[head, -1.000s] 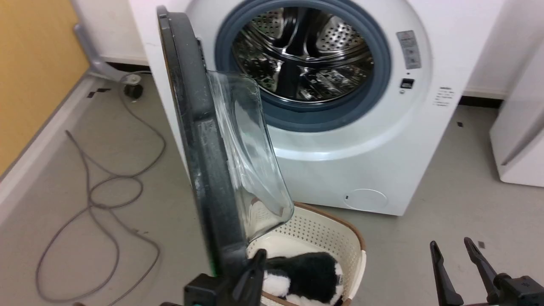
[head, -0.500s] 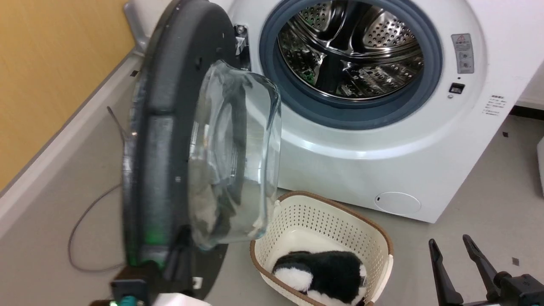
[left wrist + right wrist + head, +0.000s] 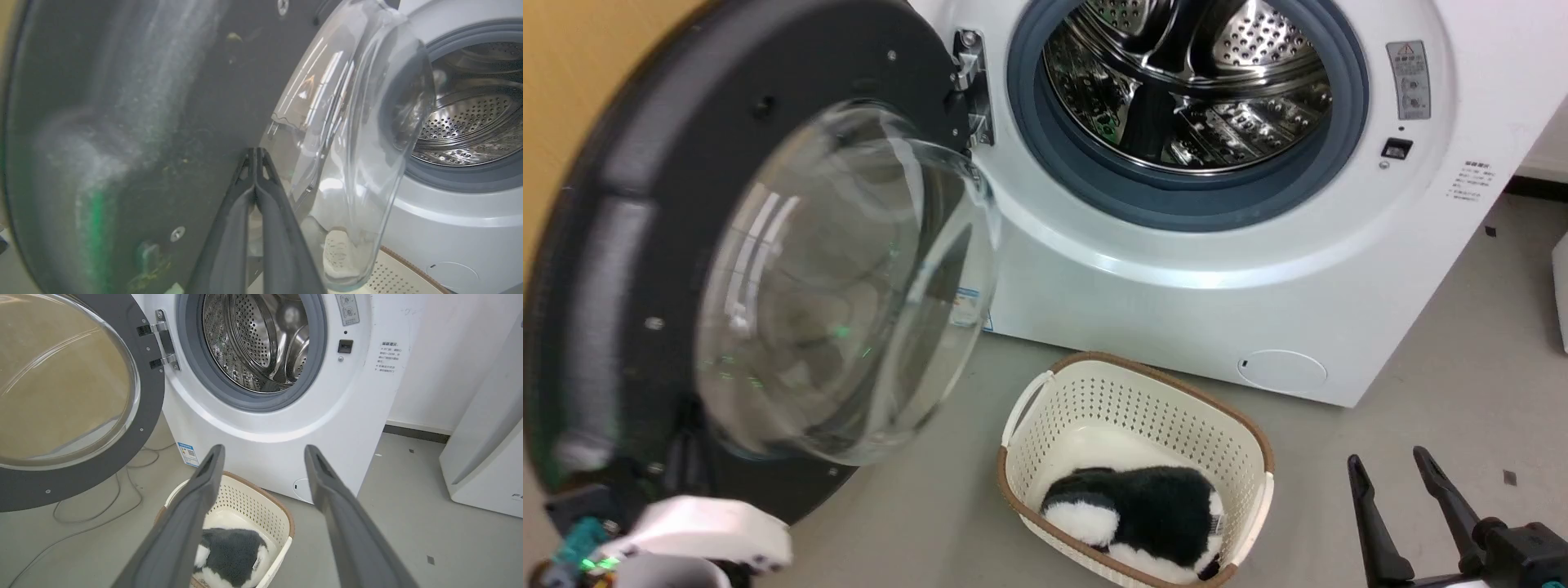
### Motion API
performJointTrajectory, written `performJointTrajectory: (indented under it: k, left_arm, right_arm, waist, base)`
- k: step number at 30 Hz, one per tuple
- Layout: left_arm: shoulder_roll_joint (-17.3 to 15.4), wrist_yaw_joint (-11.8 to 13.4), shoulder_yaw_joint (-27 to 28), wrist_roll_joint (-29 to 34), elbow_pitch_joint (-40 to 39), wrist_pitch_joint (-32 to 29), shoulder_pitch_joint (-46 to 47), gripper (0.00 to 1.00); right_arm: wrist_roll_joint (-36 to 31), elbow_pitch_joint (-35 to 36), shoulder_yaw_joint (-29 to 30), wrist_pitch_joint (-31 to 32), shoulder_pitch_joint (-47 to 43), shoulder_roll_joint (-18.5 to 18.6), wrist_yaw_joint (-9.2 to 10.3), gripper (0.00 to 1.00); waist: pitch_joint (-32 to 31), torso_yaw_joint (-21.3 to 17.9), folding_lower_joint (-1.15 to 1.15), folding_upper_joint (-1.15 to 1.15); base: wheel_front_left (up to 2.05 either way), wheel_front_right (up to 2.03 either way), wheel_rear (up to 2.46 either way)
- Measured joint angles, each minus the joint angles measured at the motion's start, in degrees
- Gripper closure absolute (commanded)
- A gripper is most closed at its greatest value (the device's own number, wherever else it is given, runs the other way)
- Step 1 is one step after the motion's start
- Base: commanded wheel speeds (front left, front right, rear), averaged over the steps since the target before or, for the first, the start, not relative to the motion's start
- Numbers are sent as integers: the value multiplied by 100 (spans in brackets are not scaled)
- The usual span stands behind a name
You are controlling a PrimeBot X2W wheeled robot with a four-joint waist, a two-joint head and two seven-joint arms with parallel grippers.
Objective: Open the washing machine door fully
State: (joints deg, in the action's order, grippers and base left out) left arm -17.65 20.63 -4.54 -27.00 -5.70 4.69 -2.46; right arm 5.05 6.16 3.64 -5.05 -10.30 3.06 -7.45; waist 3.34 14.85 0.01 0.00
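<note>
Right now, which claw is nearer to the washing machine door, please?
Left. The left claw, shut, is at the washing machine door's black rim; the right claw hangs open, apart, beyond the basket.

Washing machine door (image 3: 621,245): black rim, bulging clear glass bowl, swung wide open to left, hinged at machine's left side.

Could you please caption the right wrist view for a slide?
Open right hand faces the swung-open washing machine door and laundry basket.
</note>
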Motion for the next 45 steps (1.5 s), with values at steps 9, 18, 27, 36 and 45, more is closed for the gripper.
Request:
performJointTrajectory:
  k: [9, 18, 27, 36, 45]
  left_arm:
    - [-349, -436, 717, -387, 1730, 709, 845, 100]
    - [-444, -771, 1027, -446, 2939, 959, 1378, 100]
    - [-177, -878, 1376, -19, 2980, 1000, 1363, 100]
    - [637, -1061, 1671, 455, 1845, 1000, 138, 100]
    - [1137, -1279, 806, 1269, 935, 1001, -484, 0]
  right_arm:
    - [-4, 5, 27, 43, 59, 0, 0, 0]
    - [-45, 3, 27, 43, 192, 0, 0, 0]
    - [-45, -54, 35, 41, 212, 0, 0, 0]
    - [12, -202, 24, -14, 181, 0, 0, 0]
    - [51, -147, 67, -76, 127, 0, 0, 0]
  waist:
    - [146, -94, 0, 0]
    - [289, -148, 0, 0]
    - [241, -148, 0, 0]
    - [-105, -197, 0, 0]
    - [-254, -227, -1, 0]
  base:
    - [0, 0, 0]
    - [0, 0, 0]
    - [0, 0, 0]
    - [0, 0, 0]
    - [0, 0, 0]
